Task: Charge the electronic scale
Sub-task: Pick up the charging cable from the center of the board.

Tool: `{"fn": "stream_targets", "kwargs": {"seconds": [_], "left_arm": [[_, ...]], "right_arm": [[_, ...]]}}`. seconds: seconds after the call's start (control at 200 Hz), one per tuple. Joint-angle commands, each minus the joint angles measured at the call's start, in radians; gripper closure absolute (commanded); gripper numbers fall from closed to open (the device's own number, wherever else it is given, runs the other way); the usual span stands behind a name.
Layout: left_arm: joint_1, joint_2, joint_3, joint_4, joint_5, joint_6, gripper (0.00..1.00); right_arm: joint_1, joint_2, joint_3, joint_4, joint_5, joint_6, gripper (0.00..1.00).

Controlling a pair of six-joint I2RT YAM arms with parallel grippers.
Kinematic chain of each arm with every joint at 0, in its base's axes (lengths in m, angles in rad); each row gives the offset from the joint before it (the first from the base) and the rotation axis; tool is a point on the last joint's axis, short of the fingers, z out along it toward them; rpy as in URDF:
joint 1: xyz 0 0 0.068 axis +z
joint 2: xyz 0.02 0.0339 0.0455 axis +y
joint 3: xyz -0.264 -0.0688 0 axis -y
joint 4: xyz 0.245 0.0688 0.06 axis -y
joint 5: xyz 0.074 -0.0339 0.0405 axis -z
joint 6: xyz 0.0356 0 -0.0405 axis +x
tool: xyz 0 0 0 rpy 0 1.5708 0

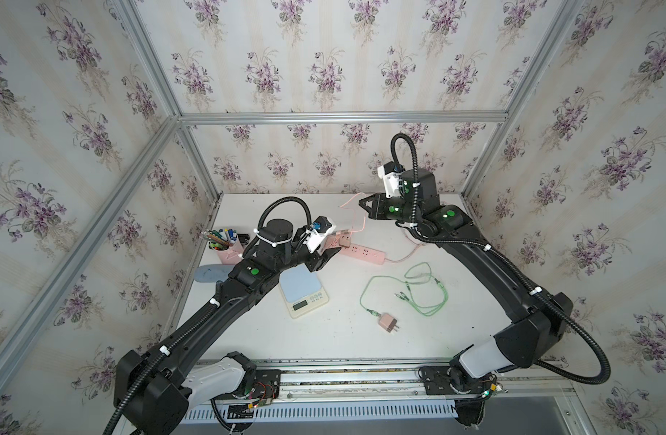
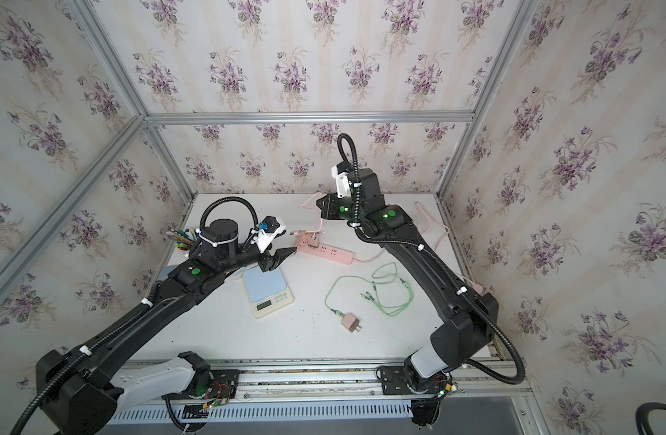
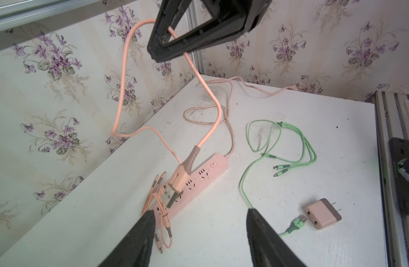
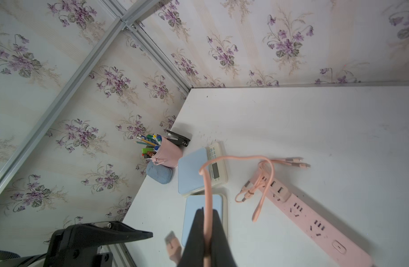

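The right gripper (image 1: 362, 205) is up high over the far middle of the table, jaws pinched together on the pink cable (image 4: 207, 196). The cable's USB plug (image 3: 178, 181) dangles free high above the pink power strip (image 1: 361, 254). The left gripper (image 3: 201, 211) sits almost as high, on the near side of that plug, fingers well apart and empty.

The electronic scale (image 1: 305, 297), blue plate up, lies left of centre, nearer than the strip, partly under the left arm.

This looks like a handover, and the left has to catch a plug that can swing. Come in level, line the pads up with the plug's pink body rather than the metal tongue, and close only once it hangs quiet between them. Leave the tongue poking out clear, since it likely goes into the adapter (image 4: 278, 191) seated on the strip. The right should allow slack so nothing tugs.

Ignore the green cable (image 3: 281, 124) and the loose charger (image 3: 321, 216) off to the right. I can't see the scale's port from here.
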Motion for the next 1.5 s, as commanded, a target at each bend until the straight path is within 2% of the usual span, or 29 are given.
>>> {"fn": "stream_targets", "kwargs": {"seconds": [0.0, 0.265, 0.555, 0.58, 0.659, 0.909, 1.099, 1.239, 1.414, 1.444, 1.494], "left_arm": [[-0.034, 0.03, 0.007, 0.065, -0.02, 0.081, 0.37], [-0.122, 0.154, 0.088, 0.086, -0.052, 0.1, 0.42], [-0.154, 0.275, 0.156, 0.095, -0.025, 0.102, 0.44], [-0.154, 0.284, 0.158, 0.096, -0.021, 0.098, 0.49], [-0.154, 0.303, 0.163, 0.113, -0.011, 0.085, 0.55], [-0.153, 0.344, 0.175, 0.148, -0.008, 0.071, 0.62], [-0.154, 0.345, 0.175, 0.145, -0.009, 0.062, 0.86], [-0.153, 0.337, 0.174, 0.121, 0.014, 0.038, 0.93], [-0.148, 0.329, 0.183, 0.089, 0.046, 0.014, 0.95], [-0.148, 0.329, 0.179, 0.09, 0.046, 0.017, 0.92], [-0.147, 0.328, 0.172, 0.096, 0.037, 0.022, 0.78]], "right_arm": [[-0.027, -0.052, -0.032, -0.05, -0.015, 0.036, 1.0], [-0.057, -0.127, -0.107, -0.058, -0.082, 0.066, 1.0], [-0.109, -0.162, -0.143, -0.027, -0.139, 0.108, 1.0], [-0.113, -0.162, -0.144, -0.027, -0.145, 0.11, 1.0], [-0.121, -0.164, -0.148, -0.024, -0.159, 0.115, 1.0], [-0.142, -0.168, -0.181, 0.001, -0.195, 0.135, 1.0], [-0.16, -0.169, -0.188, 0.012, -0.215, 0.142, 1.0], [-0.198, -0.187, -0.227, 0.047, -0.243, 0.17, 1.0], [-0.23, -0.209, -0.265, 0.09, -0.284, 0.205, 1.0], [-0.231, -0.212, -0.267, 0.09, -0.287, 0.207, 1.0], [-0.233, -0.215, -0.267, 0.089, -0.29, 0.207, 1.0]]}}
